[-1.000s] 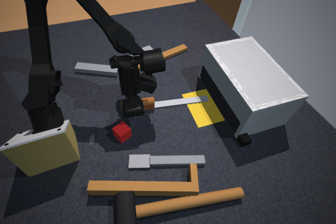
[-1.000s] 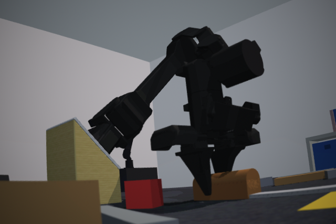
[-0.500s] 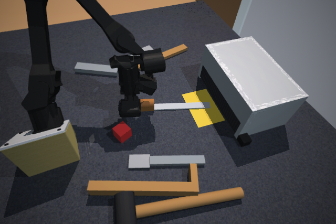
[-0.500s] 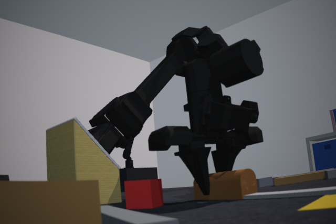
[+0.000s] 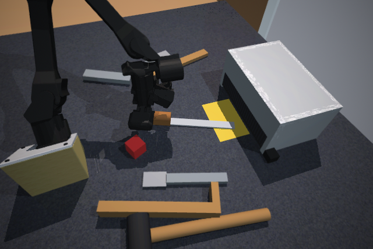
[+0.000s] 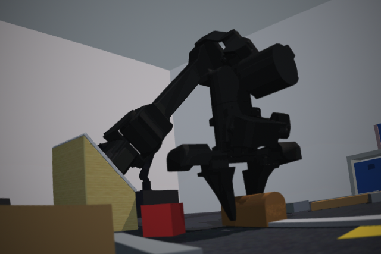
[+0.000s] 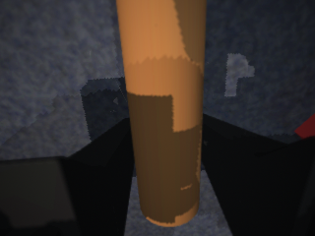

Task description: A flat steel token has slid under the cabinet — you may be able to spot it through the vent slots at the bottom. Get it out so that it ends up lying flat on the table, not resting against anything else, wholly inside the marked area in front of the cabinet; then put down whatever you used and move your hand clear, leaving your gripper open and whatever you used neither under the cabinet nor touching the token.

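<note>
My gripper [image 5: 143, 118] [image 6: 243, 206] [image 7: 162, 124] is shut on the rounded orange handle [image 5: 162, 118] [image 6: 275, 209] [image 7: 164, 44] of a flat-bladed tool, low at the table. Its thin, pale blade [image 5: 196, 122] [image 6: 322, 220] points toward the cabinet [image 5: 301, 137]. The blade's far end is over the yellow marked area [image 5: 221, 133] [image 6: 364, 232], short of the cabinet's dark vented front. Whether the blade touches the table is hard to tell. The steel token cannot be made out in any view; the space under the cabinet is too dark to see into.
A red cube [image 5: 135, 146] [image 6: 161, 219] [image 7: 307, 129] is near the gripper. A grey bar with a white block [image 5: 154, 179], an L-shaped wooden stick [image 5: 156, 207] and a mallet [image 5: 210, 223] lie nearer the top camera. Another grey bar [image 5: 105, 76] lies behind. A black block [image 5: 271, 155] is at the cabinet's corner.
</note>
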